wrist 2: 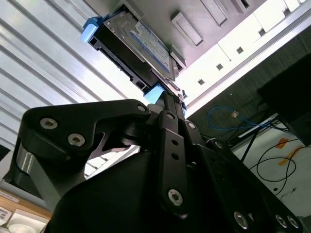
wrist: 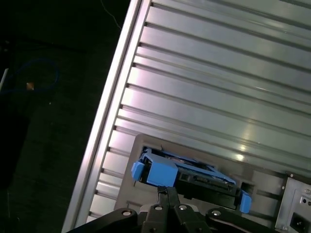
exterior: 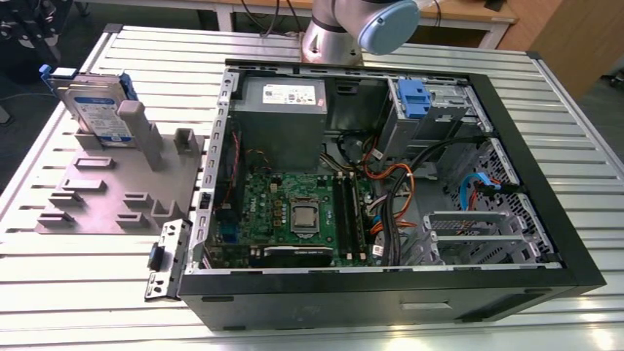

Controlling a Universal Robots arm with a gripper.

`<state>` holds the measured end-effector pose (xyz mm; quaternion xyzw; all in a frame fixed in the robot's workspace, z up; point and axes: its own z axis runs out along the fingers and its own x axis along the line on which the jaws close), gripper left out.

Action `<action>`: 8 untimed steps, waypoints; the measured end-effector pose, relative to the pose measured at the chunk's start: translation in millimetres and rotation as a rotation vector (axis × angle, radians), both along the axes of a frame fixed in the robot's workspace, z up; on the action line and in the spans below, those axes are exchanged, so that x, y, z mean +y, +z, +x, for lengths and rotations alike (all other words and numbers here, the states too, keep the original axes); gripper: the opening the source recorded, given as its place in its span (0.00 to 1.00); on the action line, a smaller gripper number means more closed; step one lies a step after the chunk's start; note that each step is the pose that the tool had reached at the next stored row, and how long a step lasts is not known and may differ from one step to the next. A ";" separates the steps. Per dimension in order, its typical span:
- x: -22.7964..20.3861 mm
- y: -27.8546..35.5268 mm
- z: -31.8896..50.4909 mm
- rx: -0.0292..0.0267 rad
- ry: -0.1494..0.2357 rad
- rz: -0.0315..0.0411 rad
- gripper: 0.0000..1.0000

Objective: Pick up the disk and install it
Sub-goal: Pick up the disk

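The disk (exterior: pixel 96 102) stands upright on its edge in a slot at the far end of a grey holder block (exterior: pixel 107 191), at the exterior view's left. Its white-and-blue label and blue rails show. In both wrist views the disk (wrist 2: pixel 141 41) (wrist: pixel 194 175) lies just past my fingertips, with no visible space between. My gripper (wrist 2: pixel 167 95) (wrist: pixel 167 191) is shut, its two thin fingers pressed together with nothing between them. It points at the disk's blue rail end.
An open black computer case (exterior: pixel 546 212) lies on the slatted metal table (exterior: pixel 88 292), with the motherboard, cables, a grey power-supply box (exterior: pixel 283 95) and a drive cage with a blue latch (exterior: pixel 417 102) inside. The arm's base (exterior: pixel 337 36) rises behind the case.
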<state>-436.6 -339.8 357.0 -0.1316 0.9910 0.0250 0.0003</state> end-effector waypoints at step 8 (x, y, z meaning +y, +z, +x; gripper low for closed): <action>0.0 0.0 0.0 -0.0001 0.039 0.0001 0.11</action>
